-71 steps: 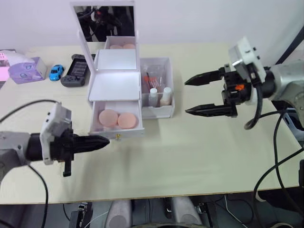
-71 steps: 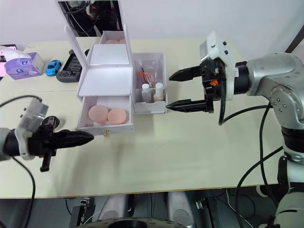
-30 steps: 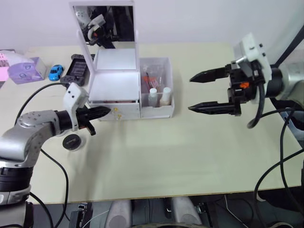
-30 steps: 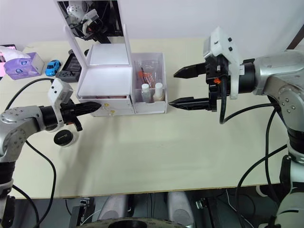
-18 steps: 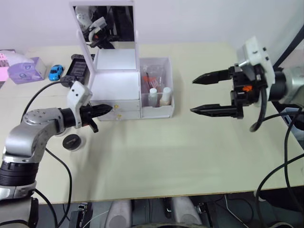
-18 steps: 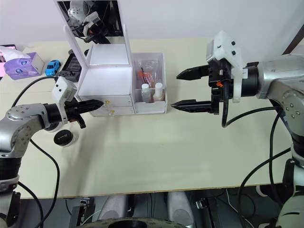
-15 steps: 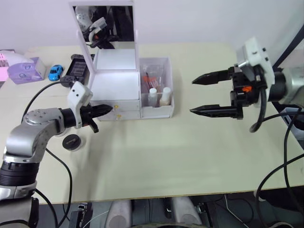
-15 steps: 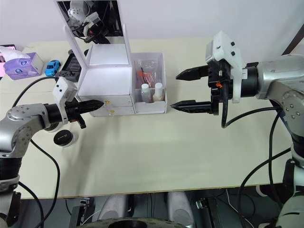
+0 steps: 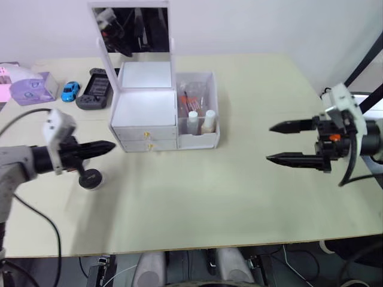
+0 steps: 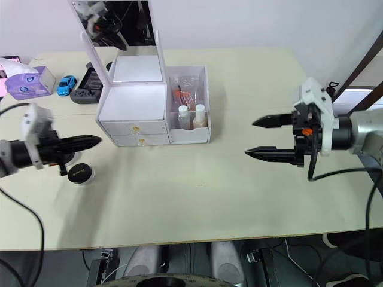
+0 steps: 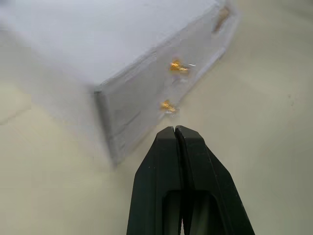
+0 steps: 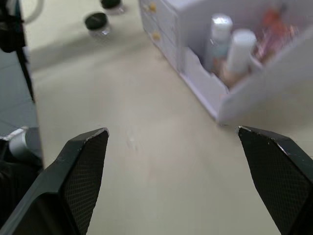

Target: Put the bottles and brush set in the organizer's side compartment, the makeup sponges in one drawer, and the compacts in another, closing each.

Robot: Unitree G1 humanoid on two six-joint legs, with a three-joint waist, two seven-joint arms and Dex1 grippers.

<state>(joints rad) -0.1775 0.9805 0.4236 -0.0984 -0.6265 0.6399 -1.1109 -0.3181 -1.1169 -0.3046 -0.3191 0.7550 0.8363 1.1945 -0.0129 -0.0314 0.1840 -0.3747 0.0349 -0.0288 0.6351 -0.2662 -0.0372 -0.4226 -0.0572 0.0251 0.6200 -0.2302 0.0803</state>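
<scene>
Organizer (image 9: 145, 116) stands at the back-middle of your table (image 9: 197, 197), both gold-knobbed drawers flush with its front.
You have the bottles (image 9: 200, 121) upright and the brush set (image 9: 192, 95) behind them in the side compartment (image 9: 197, 141). Your left gripper (image 9: 106, 146), fingers pressed together, hangs left of the drawers above a round black compact (image 9: 90, 177). Your right gripper (image 9: 276, 142) is spread wide and empty, well to the right.
</scene>
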